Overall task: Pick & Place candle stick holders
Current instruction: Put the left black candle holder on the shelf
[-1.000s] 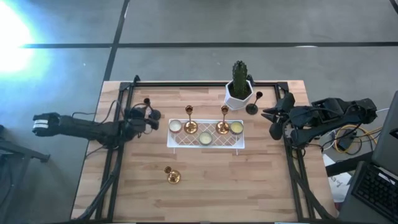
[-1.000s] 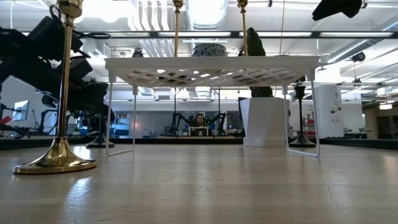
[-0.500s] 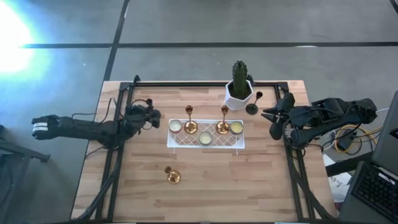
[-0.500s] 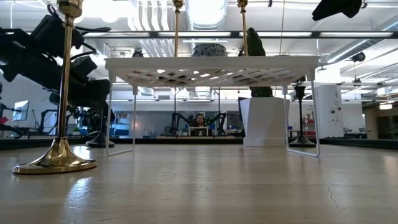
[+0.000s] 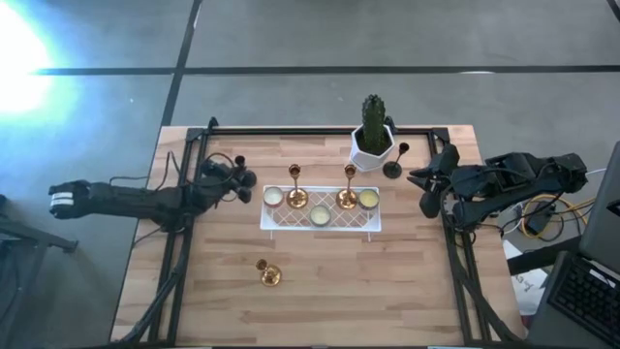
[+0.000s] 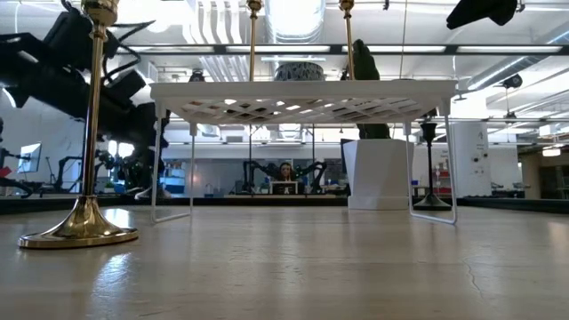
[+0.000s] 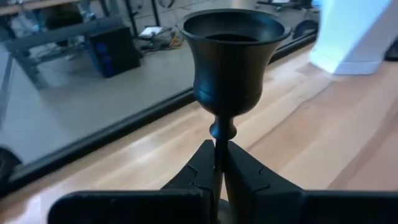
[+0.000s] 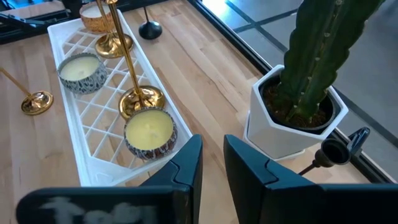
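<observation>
Moved: left gripper (image 7: 219, 163) with black holder (image 7: 232, 59), nearer the white rack's (image 5: 320, 228) left end than a second ago. Fingers pinch the thin stem below the cup; holder upright.
Right gripper (image 8: 210, 163): narrowly parted, empty, right of rack.
Risk: stem pivoting in the pinch, or base catching the rack edge.

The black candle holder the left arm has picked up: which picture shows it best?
The left wrist view: the black candle holder fills it, its stem pinched by the left gripper. The high view shows only a dark speck, the low view hides it among arm parts, and the right wrist view a small distant shape.
</observation>
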Available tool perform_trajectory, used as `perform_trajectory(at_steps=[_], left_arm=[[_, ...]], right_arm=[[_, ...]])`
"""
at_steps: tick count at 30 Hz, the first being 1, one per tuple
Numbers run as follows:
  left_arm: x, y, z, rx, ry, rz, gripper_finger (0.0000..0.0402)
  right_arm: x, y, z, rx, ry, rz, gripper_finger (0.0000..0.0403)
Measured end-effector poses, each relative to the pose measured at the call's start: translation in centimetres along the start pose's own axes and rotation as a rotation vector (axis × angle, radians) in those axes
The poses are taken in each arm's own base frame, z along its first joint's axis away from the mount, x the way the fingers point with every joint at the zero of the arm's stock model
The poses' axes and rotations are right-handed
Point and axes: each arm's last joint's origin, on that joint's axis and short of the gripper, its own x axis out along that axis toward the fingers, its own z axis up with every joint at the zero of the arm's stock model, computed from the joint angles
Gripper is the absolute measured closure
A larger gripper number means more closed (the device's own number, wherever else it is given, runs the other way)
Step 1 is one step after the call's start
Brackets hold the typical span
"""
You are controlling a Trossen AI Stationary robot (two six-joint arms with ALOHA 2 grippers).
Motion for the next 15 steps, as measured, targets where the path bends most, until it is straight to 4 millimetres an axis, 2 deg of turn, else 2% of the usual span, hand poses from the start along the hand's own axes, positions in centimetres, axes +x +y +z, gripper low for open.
perform_trajectory(at_steps=[4, 7, 12, 15], left_arm=[[-0.5, -0.1, 2.2, 0.041, -0.003, -0.028, 0.0383], [-1.5, 0.2, 4.9, 0.066, 0.036, -0.073, 0.0383], [-4.5, 1.5, 10.1, 0.030, 0.098, -0.180, 0.0383], [-6.2, 2.0, 12.9, -0.025, 0.072, -0.336, 0.0383]], right_arm=[[0.0, 0.0, 0.0, 0.000, 0.000, 0.000, 0.0342], [0.0, 0.0, 0.0, 0.000, 0.000, 0.000, 0.0339], [0.0, 0.0, 0.0, -0.002, 0.001, 0.001, 0.0334], [0.0, 0.0, 0.0, -0.004, 0.001, 0.000, 0.0333]])
